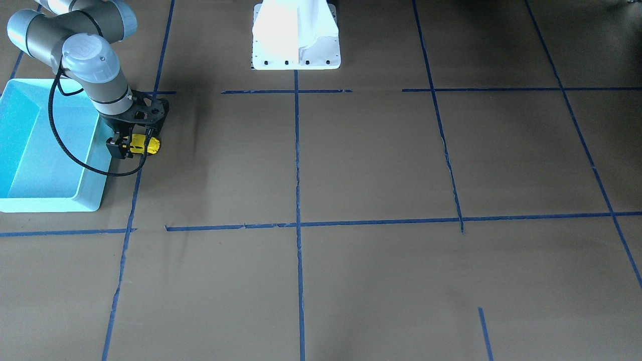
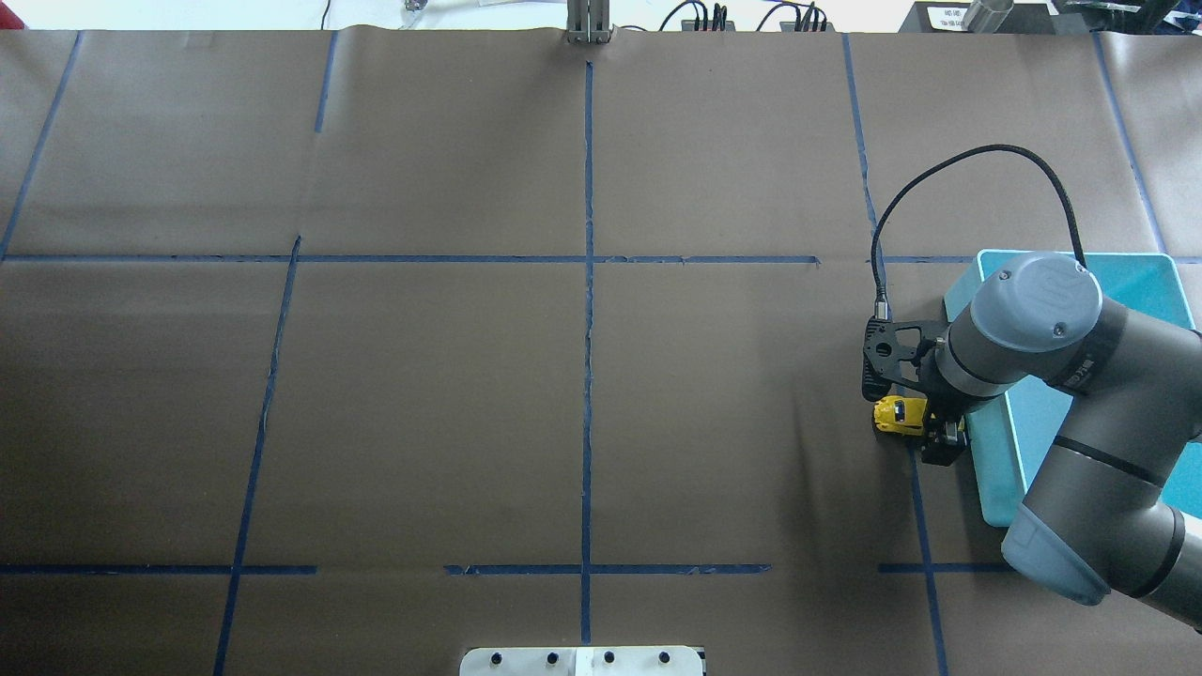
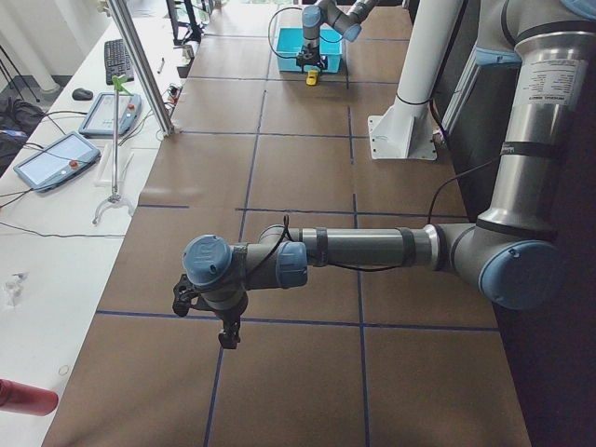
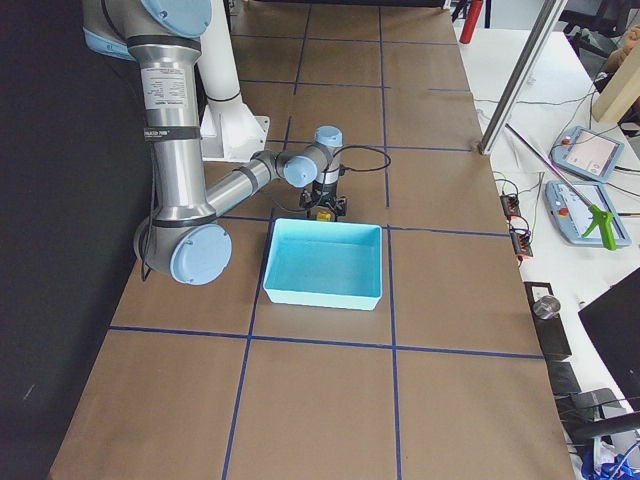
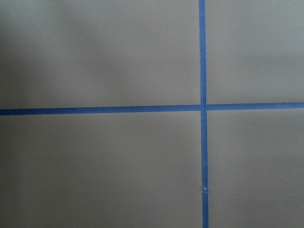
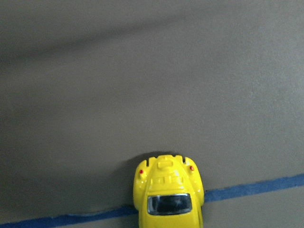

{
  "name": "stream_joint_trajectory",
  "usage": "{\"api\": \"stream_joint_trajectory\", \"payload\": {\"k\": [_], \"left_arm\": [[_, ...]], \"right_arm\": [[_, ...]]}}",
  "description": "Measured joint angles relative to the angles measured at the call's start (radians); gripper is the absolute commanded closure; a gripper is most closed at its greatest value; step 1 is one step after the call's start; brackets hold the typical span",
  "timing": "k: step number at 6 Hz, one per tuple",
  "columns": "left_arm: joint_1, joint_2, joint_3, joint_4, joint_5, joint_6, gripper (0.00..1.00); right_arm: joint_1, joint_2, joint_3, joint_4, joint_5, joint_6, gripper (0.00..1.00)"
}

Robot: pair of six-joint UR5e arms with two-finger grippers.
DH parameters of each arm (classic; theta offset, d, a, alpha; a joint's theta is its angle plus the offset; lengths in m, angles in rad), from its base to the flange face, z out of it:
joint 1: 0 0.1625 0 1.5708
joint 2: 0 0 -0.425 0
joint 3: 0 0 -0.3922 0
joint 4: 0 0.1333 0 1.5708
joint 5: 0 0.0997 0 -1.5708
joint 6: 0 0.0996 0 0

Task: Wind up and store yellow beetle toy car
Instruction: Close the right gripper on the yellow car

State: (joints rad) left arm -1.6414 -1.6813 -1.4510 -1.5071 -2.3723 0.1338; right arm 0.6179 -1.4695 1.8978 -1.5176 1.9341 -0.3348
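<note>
Nearest of all, the yellow beetle toy car (image 6: 168, 194) sits low on the table across a blue tape line (image 6: 247, 189), with the right gripper (image 1: 131, 146) open around its sides. I'd worry that the rounded shell could squirt out during the wind-up drag or the lift. Seen from overhead, the turquoise bin (image 4: 330, 265) lies at the car's 3 o'clock, and nothing shows inside it. Whether the left gripper (image 3: 223, 328) is released or clenched, I cannot tell.
</note>
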Motion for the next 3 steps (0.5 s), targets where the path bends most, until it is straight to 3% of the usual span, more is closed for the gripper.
{"api": "stream_joint_trajectory", "payload": {"k": [1,2,3], "left_arm": [[0.000,0.000,-0.006,0.000,0.000,0.000,0.00],[0.000,0.000,-0.009,0.001,0.000,0.000,0.00],[-0.001,0.001,-0.015,0.001,-0.001,0.000,0.00]], "right_arm": [[-0.006,0.003,-0.007,0.001,-0.008,0.000,0.73],[-0.012,0.004,-0.007,0.001,-0.019,0.000,0.98],[-0.014,0.004,0.002,-0.001,-0.027,0.000,1.00]]}}
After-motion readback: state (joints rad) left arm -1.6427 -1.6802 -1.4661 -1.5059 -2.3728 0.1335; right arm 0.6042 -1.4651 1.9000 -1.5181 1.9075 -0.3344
